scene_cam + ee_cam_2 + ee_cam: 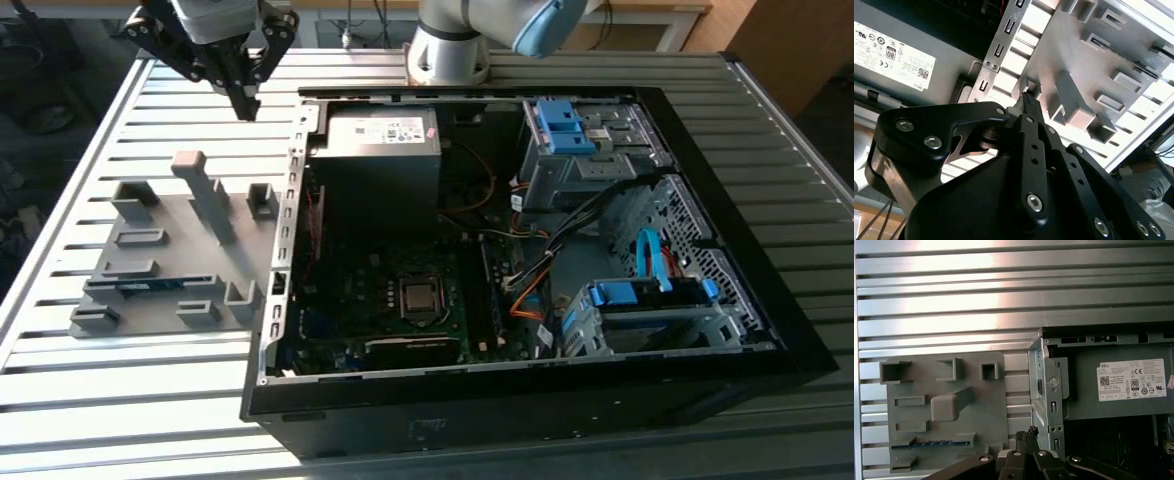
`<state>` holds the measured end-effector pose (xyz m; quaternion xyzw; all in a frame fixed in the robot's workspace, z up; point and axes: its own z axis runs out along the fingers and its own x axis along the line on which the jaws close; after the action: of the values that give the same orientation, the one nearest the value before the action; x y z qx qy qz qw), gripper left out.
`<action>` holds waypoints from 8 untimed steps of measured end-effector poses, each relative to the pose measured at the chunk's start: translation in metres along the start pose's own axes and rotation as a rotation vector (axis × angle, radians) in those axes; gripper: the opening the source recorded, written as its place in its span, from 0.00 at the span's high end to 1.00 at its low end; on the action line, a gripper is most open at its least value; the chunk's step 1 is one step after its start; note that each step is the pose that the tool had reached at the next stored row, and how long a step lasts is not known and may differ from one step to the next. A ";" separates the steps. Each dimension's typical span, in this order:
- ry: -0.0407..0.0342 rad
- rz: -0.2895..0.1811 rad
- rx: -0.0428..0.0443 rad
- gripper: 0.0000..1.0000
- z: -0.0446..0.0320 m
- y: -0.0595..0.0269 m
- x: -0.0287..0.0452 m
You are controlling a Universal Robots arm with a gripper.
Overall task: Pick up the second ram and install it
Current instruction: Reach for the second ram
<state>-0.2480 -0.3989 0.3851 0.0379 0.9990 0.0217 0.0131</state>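
Observation:
The second ram [150,285] is a slim blue-green strip standing on edge in a slot of the gray rack [200,215], near the rack's end closest to the table's front; the first wrist view shows the ram [934,443] too. My gripper [247,106] hangs above the table beyond the rack's far end, close to the open computer case's back corner. Its fingers are shut together with nothing between them, as both wrist views show at the fingertips [1027,98] [1029,432]. The ram lies well away from the gripper.
The open black computer case [747,200] fills the exterior view's right, with a gray power supply [384,135], motherboard [400,300], loose cables and blue drive-bay clips [561,125]. The case's metal rear wall [1046,390] stands beside the gripper. The ribbed metal table [120,400] surrounds everything.

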 end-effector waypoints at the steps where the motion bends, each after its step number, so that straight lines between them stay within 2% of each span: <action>1: 0.0000 0.000 0.0000 0.89 0.0000 -0.0001 0.0009; 2: 0.0000 0.000 0.0000 0.89 0.0003 -0.0004 0.0057; 3: 0.0001 0.000 0.0000 0.89 0.0003 -0.0004 0.0058; 5: 0.0000 0.000 0.0000 0.89 0.0006 -0.0010 0.0126; 8: 0.0000 0.000 0.0000 0.89 0.0006 -0.0010 0.0130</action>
<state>-0.2610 -0.3990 0.3841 0.0379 0.9990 0.0217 0.0131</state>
